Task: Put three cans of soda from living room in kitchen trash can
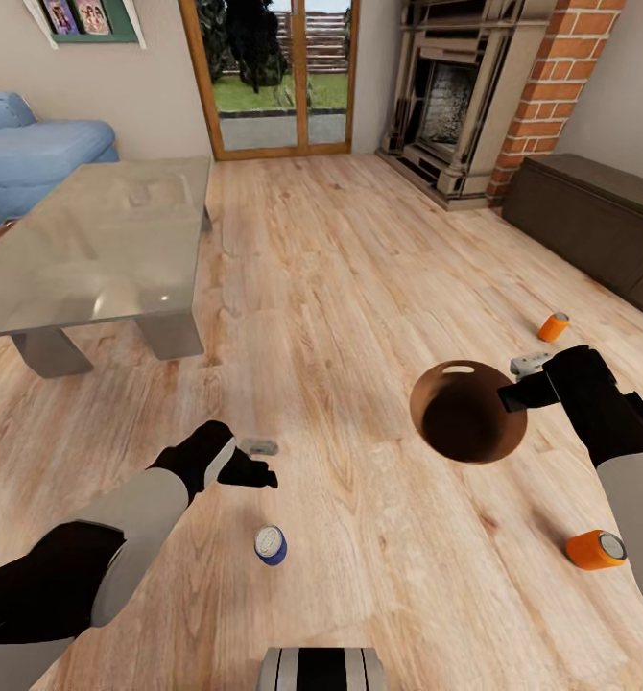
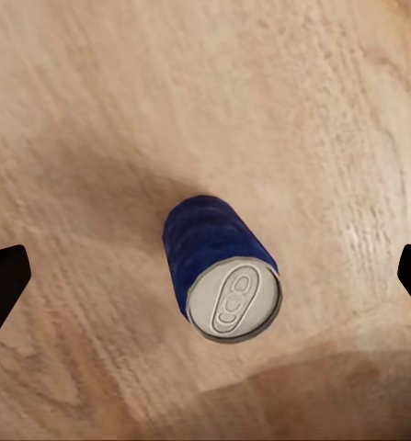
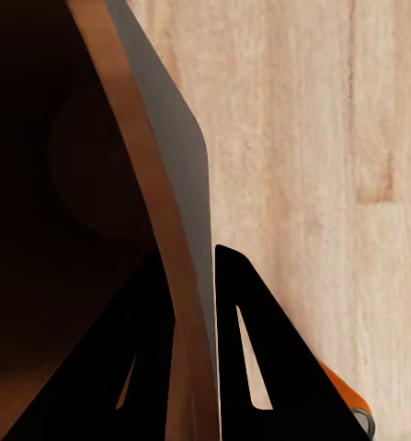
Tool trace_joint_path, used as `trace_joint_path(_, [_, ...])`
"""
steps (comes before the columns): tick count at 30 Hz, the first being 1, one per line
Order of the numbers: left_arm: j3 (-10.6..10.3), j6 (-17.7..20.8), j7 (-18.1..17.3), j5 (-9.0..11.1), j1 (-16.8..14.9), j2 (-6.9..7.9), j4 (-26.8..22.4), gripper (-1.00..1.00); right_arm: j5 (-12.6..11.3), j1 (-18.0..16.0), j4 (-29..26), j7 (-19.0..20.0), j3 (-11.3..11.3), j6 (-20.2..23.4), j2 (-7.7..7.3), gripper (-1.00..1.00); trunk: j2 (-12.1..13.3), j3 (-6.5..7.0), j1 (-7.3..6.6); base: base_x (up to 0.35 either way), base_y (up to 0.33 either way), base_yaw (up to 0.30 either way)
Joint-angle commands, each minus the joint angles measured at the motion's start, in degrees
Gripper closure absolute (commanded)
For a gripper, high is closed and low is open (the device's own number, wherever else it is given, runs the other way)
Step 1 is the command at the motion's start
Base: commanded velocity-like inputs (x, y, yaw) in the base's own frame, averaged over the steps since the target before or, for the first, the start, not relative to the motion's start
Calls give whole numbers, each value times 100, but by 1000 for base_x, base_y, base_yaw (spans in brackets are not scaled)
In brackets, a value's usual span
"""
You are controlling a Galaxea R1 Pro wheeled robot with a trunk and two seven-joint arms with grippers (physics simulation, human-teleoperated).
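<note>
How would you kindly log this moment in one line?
right gripper: shut on trash can rim | left gripper: open over blue can

The wooden floor bears a blue can, two orange cans, and the glass coffee table.

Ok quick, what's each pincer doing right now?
Left pincer: open, above the blue can, holding nothing.
Right pincer: closed on the trash can rim.

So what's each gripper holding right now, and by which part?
Right gripper pinches the trash can by its rim wall; left gripper holds nothing, open above the blue can.
</note>
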Motion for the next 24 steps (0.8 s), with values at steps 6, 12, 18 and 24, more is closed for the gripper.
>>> trace_joint_path(6, [0,0,6,0,0,-1,31,-100,-67,-59,-2,31,-5,19,-6,100,0,0,-1,0,0,0])
trace_joint_path(12, [0,-4,4,0,6,-29,32,-100,-67,-72,-3,31,-2,19,-45,100,-6,-88,10,0,0,0])
trace_joint_path(18, [0,-5,-4,0,41,-65,36,-100,-67,-73,-2,31,-5,19,-100,100,-14,-221,25,0,0,0])
trace_joint_path(24, [0,-12,-10,7,52,-81,33,-100,-67,-69,-2,31,2,19,-105,100,-22,-354,41,0,0,0])
